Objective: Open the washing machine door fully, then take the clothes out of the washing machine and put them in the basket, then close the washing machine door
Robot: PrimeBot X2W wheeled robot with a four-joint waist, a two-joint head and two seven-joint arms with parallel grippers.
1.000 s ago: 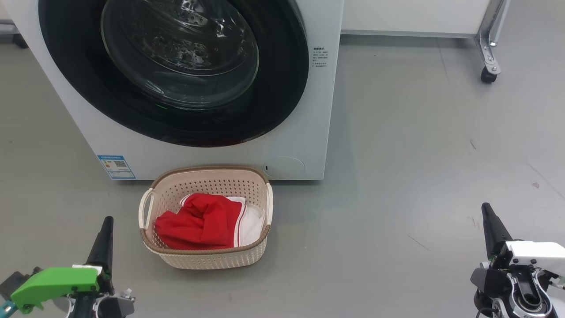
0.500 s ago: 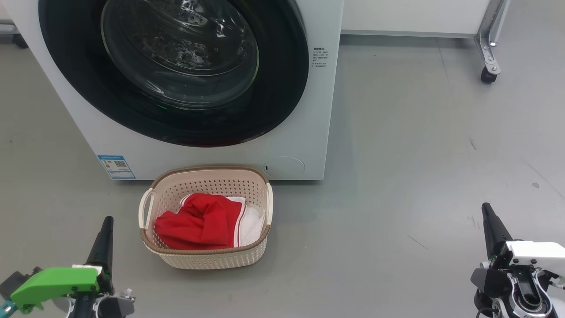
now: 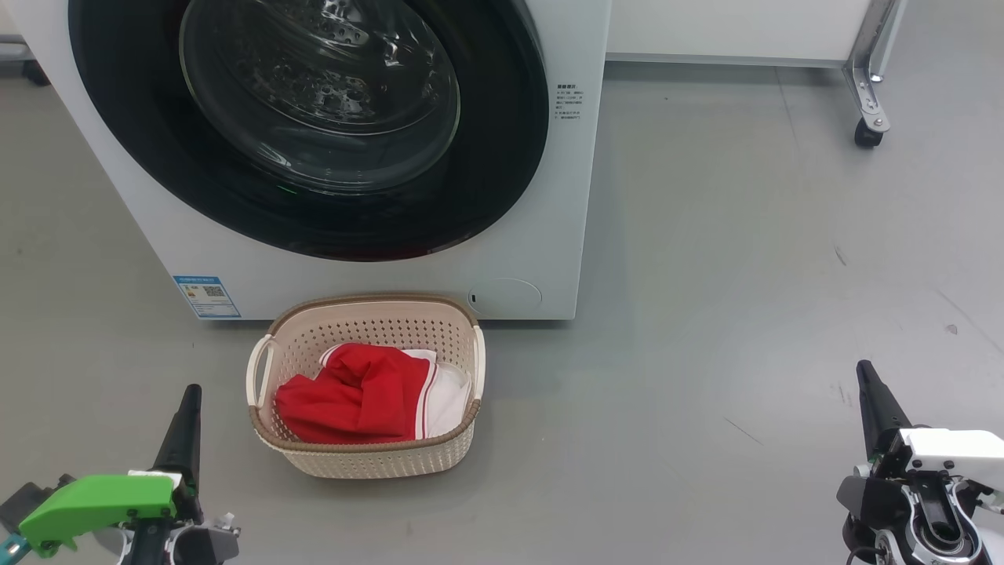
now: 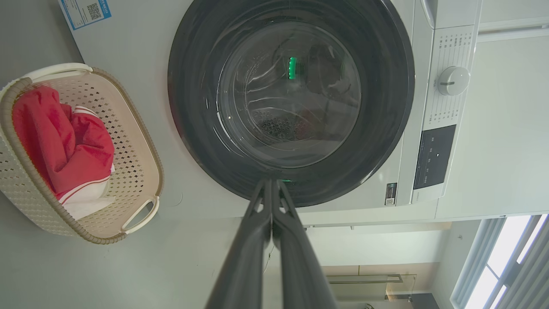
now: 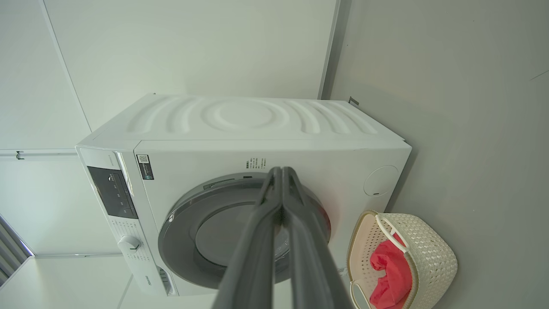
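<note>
The white washing machine (image 3: 549, 196) stands at the back with its round black-rimmed door (image 3: 306, 118) flat against the front, closed. On the floor just in front sits the cream basket (image 3: 369, 463) holding the red and white clothes (image 3: 361, 396). My left gripper (image 3: 188, 392) rests low at the lower left, shut and empty, left of the basket. Low at the lower right, my right gripper (image 3: 864, 369) is also shut and empty, far from the basket. The door (image 4: 291, 98), basket (image 4: 141, 171) and clothes (image 4: 64, 141) show in the left wrist view beyond my shut left gripper (image 4: 271, 182); the right wrist view has my right gripper (image 5: 282, 171) before the machine (image 5: 248, 124).
Grey floor (image 3: 745, 275) stretches to the right of the machine. A metal leg on a caster (image 3: 867, 129) stands at the back right, under a white panel (image 3: 737, 27). A blue sticker (image 3: 206, 296) marks the machine's lower left corner.
</note>
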